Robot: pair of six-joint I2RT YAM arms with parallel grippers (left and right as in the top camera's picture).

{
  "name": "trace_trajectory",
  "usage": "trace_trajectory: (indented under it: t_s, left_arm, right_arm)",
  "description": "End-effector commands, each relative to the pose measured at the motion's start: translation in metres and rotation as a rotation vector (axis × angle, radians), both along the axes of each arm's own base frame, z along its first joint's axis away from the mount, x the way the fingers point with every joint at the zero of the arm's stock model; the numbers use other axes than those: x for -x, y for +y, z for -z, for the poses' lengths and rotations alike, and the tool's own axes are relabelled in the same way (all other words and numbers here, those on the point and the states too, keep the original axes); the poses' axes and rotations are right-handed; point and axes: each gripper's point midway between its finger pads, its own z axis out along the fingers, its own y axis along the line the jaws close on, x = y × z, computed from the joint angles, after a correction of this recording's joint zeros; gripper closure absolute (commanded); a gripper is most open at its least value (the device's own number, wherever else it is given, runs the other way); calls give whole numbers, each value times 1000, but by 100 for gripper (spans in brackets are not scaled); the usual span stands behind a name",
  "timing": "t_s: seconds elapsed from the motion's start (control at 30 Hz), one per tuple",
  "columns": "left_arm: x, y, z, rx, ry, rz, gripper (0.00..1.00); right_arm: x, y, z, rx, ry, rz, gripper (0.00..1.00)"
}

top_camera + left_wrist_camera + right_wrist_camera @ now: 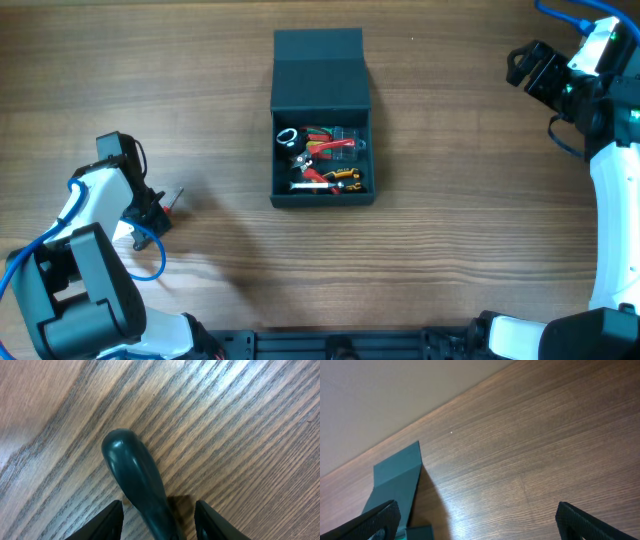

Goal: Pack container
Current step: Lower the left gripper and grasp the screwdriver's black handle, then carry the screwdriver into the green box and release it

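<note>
Loosely astride a glossy rounded handle (137, 475), left hand (159, 512) spread; right hand (477, 510) spread; matte rectangular container (321, 200).

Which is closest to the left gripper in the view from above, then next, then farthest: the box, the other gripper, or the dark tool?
1. Dark tool, between the left gripper's fingers.
2. Container, middle of the table.
3. Right gripper, far right.
</note>
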Motion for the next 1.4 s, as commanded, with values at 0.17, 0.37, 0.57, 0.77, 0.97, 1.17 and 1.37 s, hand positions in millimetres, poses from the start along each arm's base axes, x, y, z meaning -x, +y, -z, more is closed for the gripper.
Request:
trace_trajectory:
  t_s: [0.17,0.37,0.57,0.77,0.97,1.17,1.37]
  left_arm:
    - [14,-2,11,-14,32,-63,28]
    - [24,-10,30,8,18,-62,44]
    - [21,-13,31,31,12,-9,96]
    - [21,-12,26,31,10,55,96]
    - [21,-12,23,33,16,128,96]
    - [25,-14,23,46,47,224,96]
    - [34,-17,20,75,101,360,96]
  right_arm:
    - [-1,0,-2,-2,-6,1,0]
    - [-1,0,-2,-2,-6,1,0]
    - [-1,0,-2,-2,-6,1,0]
    - [-1,0,-2,-2,-6,1,0]
    - [-1,0,-2,-2,-6,1,0]
    - [-1,0,-2,-2,-6,1,0]
    - [-1,0,-2,-2,-6,2,0]
